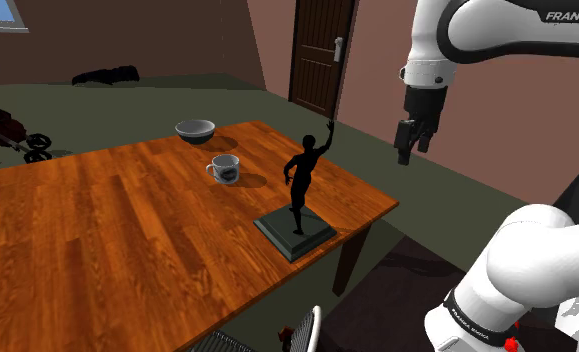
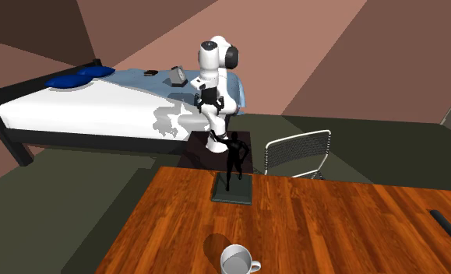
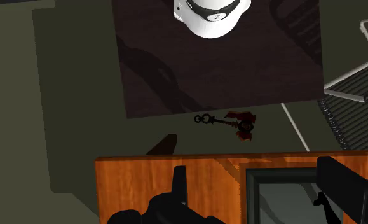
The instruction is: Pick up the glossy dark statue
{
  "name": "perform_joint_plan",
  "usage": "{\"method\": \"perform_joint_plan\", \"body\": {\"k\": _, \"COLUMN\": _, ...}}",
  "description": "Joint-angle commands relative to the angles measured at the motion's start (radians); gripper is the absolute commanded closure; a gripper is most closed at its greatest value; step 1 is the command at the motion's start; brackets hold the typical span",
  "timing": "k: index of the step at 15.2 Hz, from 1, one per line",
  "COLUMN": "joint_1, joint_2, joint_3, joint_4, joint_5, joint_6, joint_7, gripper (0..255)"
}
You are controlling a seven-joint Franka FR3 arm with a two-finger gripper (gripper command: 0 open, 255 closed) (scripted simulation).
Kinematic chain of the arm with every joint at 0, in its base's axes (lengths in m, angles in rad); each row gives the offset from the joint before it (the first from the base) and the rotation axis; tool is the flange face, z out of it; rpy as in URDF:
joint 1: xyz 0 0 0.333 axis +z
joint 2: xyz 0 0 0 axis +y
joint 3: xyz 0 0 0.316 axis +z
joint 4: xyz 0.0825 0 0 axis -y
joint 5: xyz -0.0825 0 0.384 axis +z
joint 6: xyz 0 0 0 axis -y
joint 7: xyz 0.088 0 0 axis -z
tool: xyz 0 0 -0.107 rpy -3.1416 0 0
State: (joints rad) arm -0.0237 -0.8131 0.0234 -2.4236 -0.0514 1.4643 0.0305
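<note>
The glossy black statue point(image 1: 300, 180) is a figure with one arm raised, upright on a dark square base point(image 1: 295, 232) near the wooden table's point(image 1: 107, 230) edge. In the second exterior view the statue point(image 2: 233, 159) stands at the table's far edge, in front of the arm. My gripper point(image 1: 409, 150) hangs open in the air off the table, higher than the statue and to its right in the shoulder view. The wrist view shows the gripper point(image 3: 258, 191) open, fingers point(image 3: 179, 181) well apart, over the table edge and the statue's base point(image 3: 281, 191).
A white mug point(image 1: 224, 169) and a grey bowl point(image 1: 195, 130) sit farther back on the table. A wire chair point(image 2: 297, 152) stands beside the stand, close to the table edge. A red and dark ornate object lies on the floor. A bed point(image 2: 99, 105) is behind the arm.
</note>
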Motion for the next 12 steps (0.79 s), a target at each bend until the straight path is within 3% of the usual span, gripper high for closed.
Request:
{"method": "perform_joint_plan", "body": {"k": 1, "joint_1": 0.000, "joint_2": 0.000, "joint_3": 0.000, "joint_4": 0.000, "joint_5": 0.000, "joint_6": 0.000, "joint_7": 0.000, "gripper": 0}}
{"method": "perform_joint_plan", "body": {"k": 12, "joint_1": 0.066, "joint_2": 0.247, "joint_3": 0.103, "joint_4": 0.166, "joint_5": 0.044, "joint_6": 0.268, "joint_7": 0.041, "gripper": 0}}
